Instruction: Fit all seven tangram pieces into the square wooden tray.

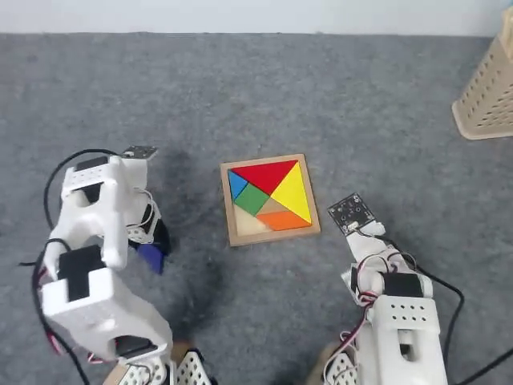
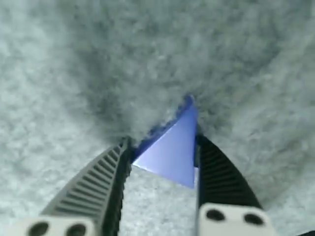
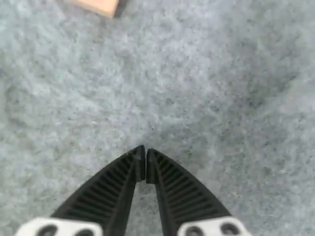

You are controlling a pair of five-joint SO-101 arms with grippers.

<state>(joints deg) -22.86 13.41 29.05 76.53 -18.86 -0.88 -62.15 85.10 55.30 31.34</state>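
Tray point(image 1: 269, 200): square, pale wood, raised rim, flat on the grey worktop point(image 1: 240, 88) near the middle, turned slightly off square to the worktop edge.

Pieces in the tray, biggest first:
- red triangle point(image 1: 264, 172) along the far side
- yellow triangle point(image 1: 294, 192) on the right side, long edges of the 2 touching
- green piece point(image 1: 251, 199) left of centre
- orange piece point(image 1: 284, 219) along the near edge
- small blue triangle point(image 1: 236, 184) against the left rim
- small tan patch point(image 1: 275, 206) between green and orange; I cannot tell whether it is a piece or bare wood

The near-left corner point(image 1: 247, 225) of the tray shows pale tray floor.

Loose piece: a blue-violet triangle point(image 2: 172, 150) is off the tray, well to its left. The left tool point(image 2: 162, 142) is clamped on it, 1 ribbed finger point(image 2: 106, 172) on each slanted side, and the far point of the piece presses into the worktop fibres. From above, the piece point(image 1: 150, 254) shows under the left arm point(image 1: 96, 241).

Room: open grey surface lies on all 4 sides of the tray. The widest stretch is on the far side, and there is a bare strip between the left arm and the tray's left rim.

The right arm point(image 1: 401, 313) sits near the tray's near-right corner. Its tool point(image 3: 145, 150) is closed with nothing in it, tips together just above the worktop, and 1 tray corner point(image 3: 96, 6) is visible beyond it.

Surroundings: a beige perforated container point(image 1: 489, 88) stands at the far right edge, well apart from the tray and both arms.
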